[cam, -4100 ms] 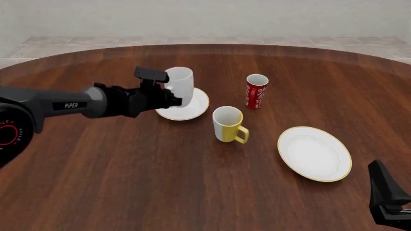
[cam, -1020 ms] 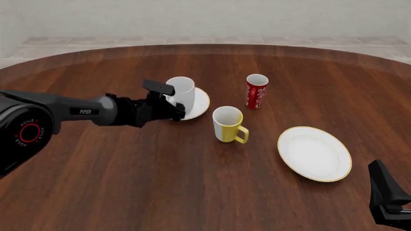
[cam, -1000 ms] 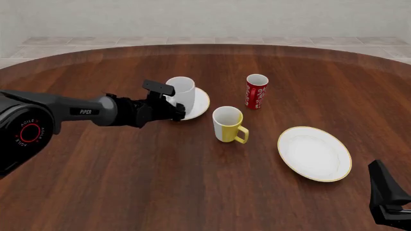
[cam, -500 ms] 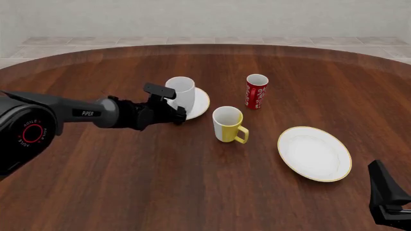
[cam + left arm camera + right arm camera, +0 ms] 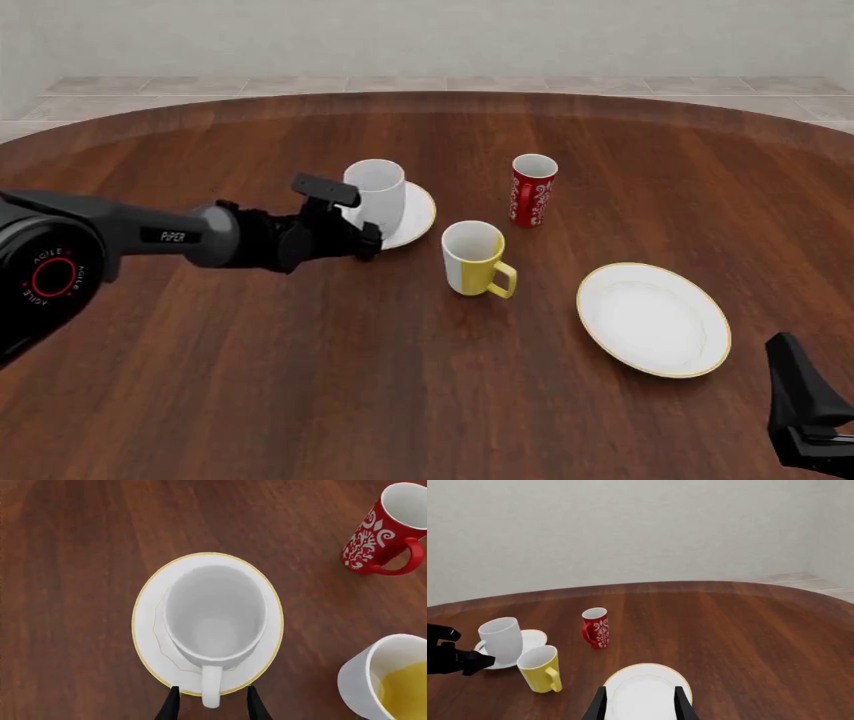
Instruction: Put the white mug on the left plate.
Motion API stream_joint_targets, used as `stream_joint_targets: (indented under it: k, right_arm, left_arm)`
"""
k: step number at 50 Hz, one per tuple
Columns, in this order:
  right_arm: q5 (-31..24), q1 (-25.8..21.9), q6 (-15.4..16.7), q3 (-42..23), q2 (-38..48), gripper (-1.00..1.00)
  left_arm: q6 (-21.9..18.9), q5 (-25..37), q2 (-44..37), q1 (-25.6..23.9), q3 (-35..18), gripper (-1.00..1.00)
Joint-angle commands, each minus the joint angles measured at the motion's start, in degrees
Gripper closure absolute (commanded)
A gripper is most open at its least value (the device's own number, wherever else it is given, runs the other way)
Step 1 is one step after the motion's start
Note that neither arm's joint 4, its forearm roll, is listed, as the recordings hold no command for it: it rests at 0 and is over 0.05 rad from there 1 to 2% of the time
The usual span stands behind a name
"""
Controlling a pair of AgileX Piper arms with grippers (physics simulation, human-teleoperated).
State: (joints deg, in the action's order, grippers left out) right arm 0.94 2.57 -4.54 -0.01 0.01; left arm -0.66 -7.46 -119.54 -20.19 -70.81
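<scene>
The white mug [image 5: 376,190] stands upright on the left plate [image 5: 416,212], a small white plate with a gold rim. Its handle points toward my left gripper [image 5: 350,216]. In the left wrist view the white mug [image 5: 213,620] sits in the middle of the plate [image 5: 148,630]. The open left gripper [image 5: 212,707] has a finger on each side of the handle's end, with a gap to both. My right gripper [image 5: 801,420] hangs open and empty low at the near right, far from the mug [image 5: 500,639].
A yellow mug [image 5: 471,257] stands just right of and nearer than the small plate. A red patterned cup [image 5: 534,190] is further back to the right. A larger gold-rimmed plate [image 5: 653,318] lies at the right, in front of the right gripper [image 5: 639,706].
The left arm lowered the white mug onto the small plate and let go. Over the last second the gripper has drawn back slightly to the left.
</scene>
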Motion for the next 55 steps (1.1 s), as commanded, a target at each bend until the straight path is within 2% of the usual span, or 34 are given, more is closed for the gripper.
stream_joint_targets:
  k: [1, 35, 55]
  right_arm:
    - [0.2, 0.1, 0.0, 0.0, 0.0, -1.0]
    - [0.4, 0.1, 0.3, 0.0, 0.0, -1.0]
    - [0.3, 0.1, 0.5, 0.0, 0.0, -1.0]
  left_arm:
    - [0.0, -0.7, 0.8, 0.1, 1.5, -1.0]
    - [0.0, -3.0, 3.7, 0.1, 6.5, -1.0]
    - [-1.0, -4.3, 9.2, -2.0, 12.0, -1.0]
